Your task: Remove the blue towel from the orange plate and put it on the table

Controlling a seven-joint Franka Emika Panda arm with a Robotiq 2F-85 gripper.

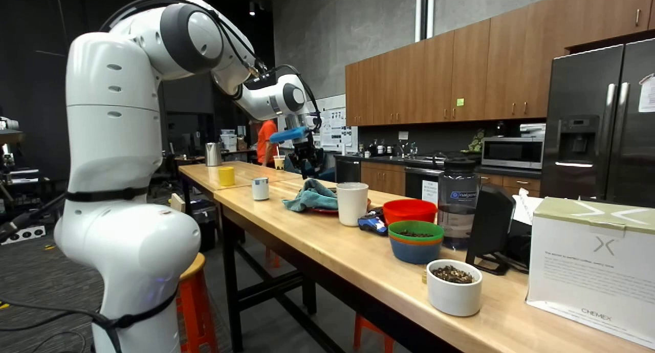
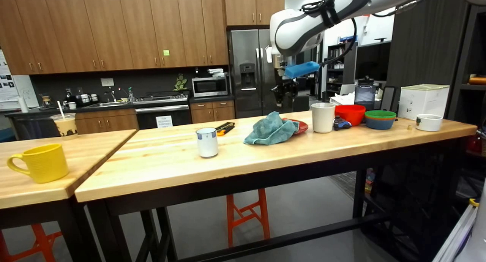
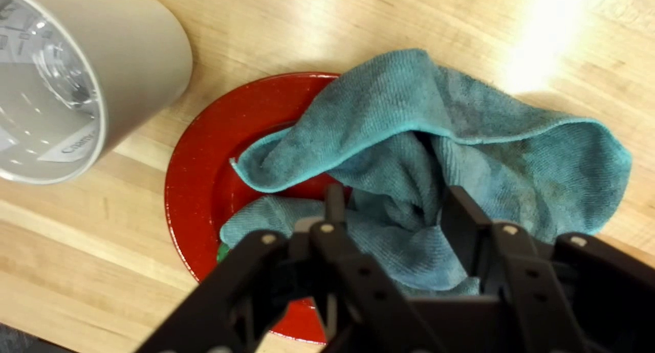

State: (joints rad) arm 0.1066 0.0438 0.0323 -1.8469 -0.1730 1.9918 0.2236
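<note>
The blue-green towel [image 3: 378, 102] lies crumpled over the right side of a red plate [image 3: 192, 163] in the wrist view. Part of it hangs past the rim onto the wooden table [image 2: 167, 159]. The towel also shows in both exterior views [image 1: 313, 195] [image 2: 271, 130]; the plate [image 2: 302, 126] is mostly hidden behind it there. My gripper [image 3: 394, 194] is open, with its fingers apart over the middle of the towel. In both exterior views the gripper [image 1: 308, 173] [image 2: 283, 101] hangs above the towel, apart from it and empty. A small green patch shows at the towel's edge on the plate.
A tall whitish cup [image 3: 148, 51] stands close beside the plate. Past it are a blue-black object [image 1: 373, 221], a red bowl [image 1: 409, 210], stacked bowls [image 1: 415, 243] and a bottle [image 1: 458, 204]. A white mug [image 2: 207, 142] and a black-orange tool [image 2: 225, 128] lie on the towel's other side.
</note>
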